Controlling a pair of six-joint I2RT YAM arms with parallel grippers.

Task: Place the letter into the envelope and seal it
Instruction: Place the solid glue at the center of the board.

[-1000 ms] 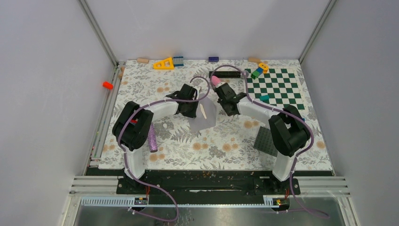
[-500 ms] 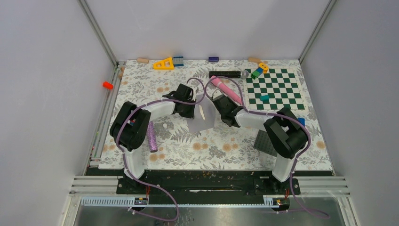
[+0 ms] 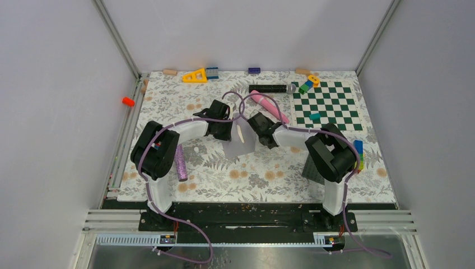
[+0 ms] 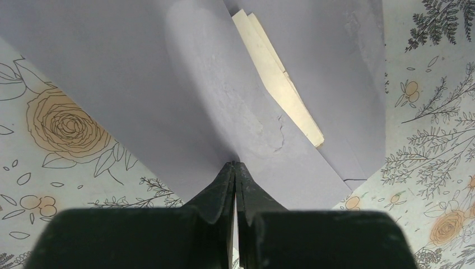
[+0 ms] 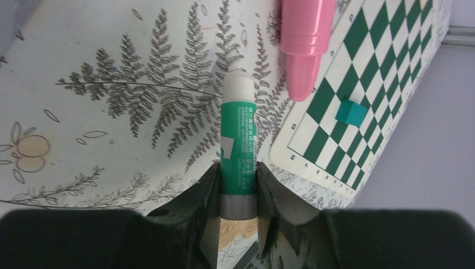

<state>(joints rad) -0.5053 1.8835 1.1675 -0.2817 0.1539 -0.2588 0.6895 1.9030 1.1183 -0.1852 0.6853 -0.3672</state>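
Observation:
The light grey envelope [image 3: 238, 147] [image 4: 140, 84] lies at mid-table with its flap raised. My left gripper [image 3: 228, 130] [image 4: 235, 163] is shut, its tips pressing on the envelope. A cream strip of the letter [image 3: 240, 133] [image 4: 280, 84] shows inside the envelope's mouth; the rest of it is hidden. Just right of the envelope, my right gripper [image 3: 255, 124] [image 5: 237, 179] is shut on a green glue stick [image 5: 238, 140]. Its white tip points away from the fingers, above the floral cloth.
A pink cylinder [image 3: 270, 106] [image 5: 305, 39] lies just behind the right gripper, beside the green-and-white checkerboard [image 3: 330, 106] [image 5: 364, 84] with a teal cube [image 5: 351, 111]. A black microphone [image 3: 273, 88] lies further back. A dark studded plate [image 3: 311, 167] and a purple cylinder [image 3: 181, 162] lie nearer.
My right gripper has come nearer and leftward with the glue stick, up to the envelope's right side, uncovering the pink cylinder. The left gripper shifted slightly left, still pressing on the envelope.

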